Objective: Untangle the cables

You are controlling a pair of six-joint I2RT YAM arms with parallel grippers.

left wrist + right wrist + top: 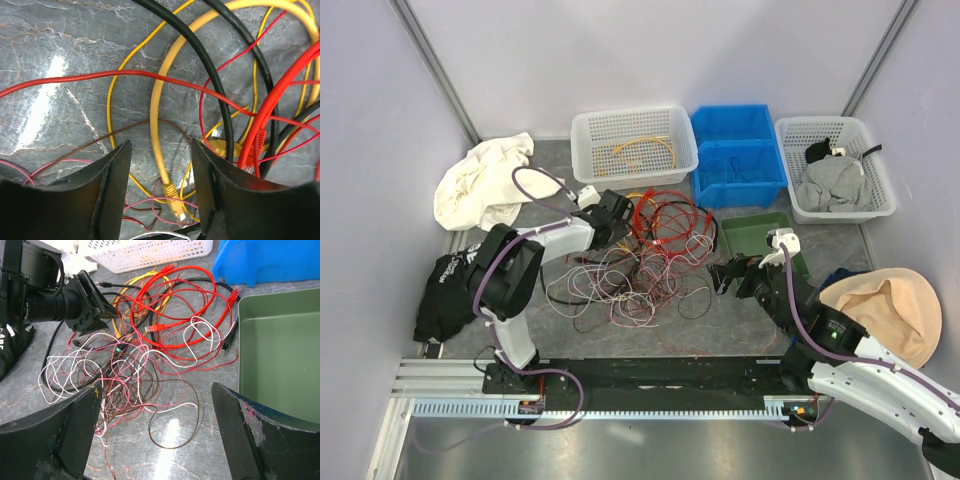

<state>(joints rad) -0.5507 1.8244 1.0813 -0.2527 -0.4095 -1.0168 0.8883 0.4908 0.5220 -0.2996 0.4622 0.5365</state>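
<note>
Cables (pixel 640 255) lay tangled on your table (pixel 720 325), in one heap. Your left pincer (pixel 160 150) was half open around a yellow cable (pixel 154 120); your right pincer (pixel 156 387) was spread wide, gripping nothing, beside the green tray (pixel 280 350).

White basket (pixel 585 160), blue bin (pixel 730 122), green tray (pixel 750 235), white cloth (pixel 480 185), black garment (pixel 445 295), peach cloth (pixel 885 305)

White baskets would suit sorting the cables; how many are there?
2. One white basket at the back centre holds a yellow cable; the other white basket, back right, holds grey cloth.
</note>
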